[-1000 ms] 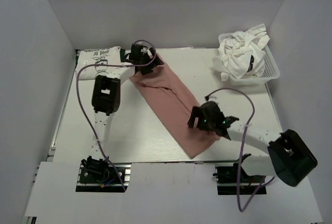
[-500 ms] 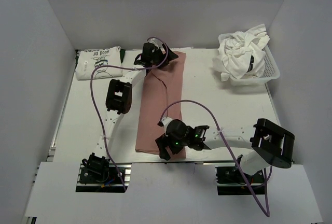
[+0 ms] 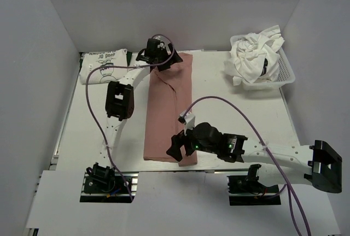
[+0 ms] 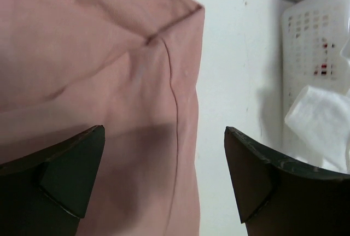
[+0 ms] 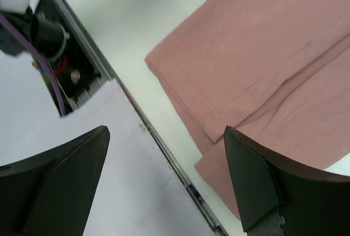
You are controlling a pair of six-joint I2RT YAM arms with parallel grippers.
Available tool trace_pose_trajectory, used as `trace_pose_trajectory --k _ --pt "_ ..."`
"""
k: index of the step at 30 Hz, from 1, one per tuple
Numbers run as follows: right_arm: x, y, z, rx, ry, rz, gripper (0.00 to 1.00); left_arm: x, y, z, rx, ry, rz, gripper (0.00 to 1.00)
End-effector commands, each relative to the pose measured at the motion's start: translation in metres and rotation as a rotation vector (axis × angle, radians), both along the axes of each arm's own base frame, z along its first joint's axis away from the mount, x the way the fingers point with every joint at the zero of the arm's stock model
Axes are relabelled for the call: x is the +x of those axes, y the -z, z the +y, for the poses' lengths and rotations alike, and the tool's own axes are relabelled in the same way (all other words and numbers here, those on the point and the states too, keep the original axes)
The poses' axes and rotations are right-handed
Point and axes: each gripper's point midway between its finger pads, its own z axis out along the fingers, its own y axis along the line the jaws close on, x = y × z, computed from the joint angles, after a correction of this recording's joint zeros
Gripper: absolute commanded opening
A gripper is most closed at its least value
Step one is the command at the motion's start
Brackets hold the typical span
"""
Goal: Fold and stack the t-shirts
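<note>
A dusty pink t-shirt (image 3: 169, 113) lies folded into a long strip down the middle of the table. My left gripper (image 3: 159, 55) hovers open over its far end, where the pink cloth (image 4: 109, 83) fills the left half of the left wrist view. My right gripper (image 3: 178, 149) is open and empty over the shirt's near end (image 5: 262, 66), above the table's front edge. A folded white t-shirt with black print (image 3: 104, 65) lies at the far left. Plain white t-shirts (image 3: 254, 53) are piled in a basket.
The white mesh basket (image 3: 285, 72) stands at the far right corner, its wall showing in the left wrist view (image 4: 314, 34). White walls enclose the table. The front rail and left arm base (image 5: 54, 50) show in the right wrist view.
The pink shirt swung from a diagonal to a straight strip. My right gripper moved to its near end and lifted. My left gripper shifted slightly at the far end.
</note>
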Motion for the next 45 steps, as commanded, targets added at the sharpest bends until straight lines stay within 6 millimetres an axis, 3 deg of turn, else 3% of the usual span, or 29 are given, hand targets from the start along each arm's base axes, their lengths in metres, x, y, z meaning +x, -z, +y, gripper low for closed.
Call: trace_pose_trajectory --k 1,2,3,4,6,7,8,9,10,11,12,13,15,17,18,19,23,27,32,36,38,39,41,42,43,45 --pt "0.017 -0.006 -0.005 0.040 0.134 0.004 0.90 -0.037 -0.146 0.021 0.084 0.046 -0.170 1.00" --pt "0.018 0.001 -0.011 0.014 0.157 0.019 0.90 -0.050 -0.139 0.027 0.125 0.067 -0.154 1.00" --pt "0.024 0.000 -0.013 0.018 0.206 0.023 0.90 -0.060 -0.147 0.031 0.140 0.076 -0.156 1.00" --pt "0.026 0.011 -0.022 -0.030 0.246 0.055 0.90 -0.080 -0.171 0.042 0.162 0.061 -0.152 1.00" --pt "0.031 0.017 -0.037 -0.064 0.315 0.075 0.90 -0.112 -0.155 0.060 0.237 0.069 -0.074 1.00" --pt "0.030 0.017 -0.039 -0.060 0.330 0.092 0.90 -0.143 -0.112 0.075 0.295 0.069 0.061 1.00" --pt "0.030 0.019 -0.044 -0.060 0.349 0.107 0.90 -0.168 -0.140 0.084 0.269 0.054 0.025 1.00" --pt "0.030 0.022 -0.050 -0.063 0.358 0.116 0.90 -0.190 -0.135 0.085 0.255 0.062 0.032 1.00" --pt "0.028 0.027 -0.054 -0.064 0.376 0.137 0.90 -0.223 -0.088 0.092 0.247 0.076 0.096 1.00" --pt "0.028 0.027 -0.059 -0.063 0.384 0.140 0.90 -0.247 -0.117 0.099 0.179 0.036 0.033 1.00" --pt "0.023 0.038 -0.065 -0.084 0.374 0.160 0.90 -0.267 -0.110 0.101 0.152 0.024 0.043 1.00" --pt "0.021 0.043 -0.069 -0.095 0.375 0.169 0.90 -0.296 -0.070 0.113 0.158 -0.001 0.111 1.00" --pt "0.010 0.057 -0.076 -0.127 0.340 0.198 0.90 -0.339 -0.053 0.126 0.125 -0.048 0.155 1.00" --pt "0.006 0.064 -0.080 -0.145 0.325 0.213 0.90 -0.368 -0.036 0.138 0.150 -0.069 0.229 1.00" --pt "-0.001 0.072 -0.082 -0.161 0.303 0.243 0.90 -0.388 -0.018 0.142 0.160 -0.073 0.290 1.00" --pt "-0.004 0.077 -0.084 -0.167 0.304 0.260 0.88 -0.399 -0.017 0.146 0.152 -0.080 0.295 1.00" --pt "-0.017 0.096 -0.084 -0.189 0.278 0.335 0.87 -0.457 0.028 0.150 0.137 -0.028 0.462 0.95" --pt "-0.018 0.112 -0.085 -0.209 0.305 0.373 0.84 -0.483 0.052 0.149 0.126 0.006 0.526 0.82" --pt "-0.019 0.116 -0.082 -0.223 0.305 0.389 0.70 -0.494 0.062 0.142 0.108 0.058 0.544 0.69" --pt "-0.017 0.116 -0.078 -0.214 0.304 0.391 0.54 -0.501 0.073 0.144 0.150 0.067 0.594 0.41" --pt "-0.018 0.117 -0.077 -0.223 0.294 0.399 0.49 -0.504 0.077 0.147 0.180 0.072 0.599 0.35" --pt "-0.018 0.118 -0.077 -0.228 0.288 0.393 0.43 -0.501 0.075 0.147 0.183 0.065 0.587 0.31" --pt "-0.015 0.117 -0.074 -0.216 0.288 0.383 0.28 -0.500 0.073 0.146 0.183 0.065 0.587 0.10" --pt "-0.015 0.117 -0.073 -0.219 0.289 0.382 0.11 -0.497 0.070 0.145 0.179 0.065 0.578 0.02" --pt "-0.010 0.115 -0.072 -0.214 0.306 0.367 0.01 -0.491 0.063 0.140 0.169 0.082 0.538 0.00" --pt "-0.002 0.107 -0.068 -0.188 0.323 0.338 0.00 -0.483 0.059 0.139 0.173 0.067 0.509 0.00"
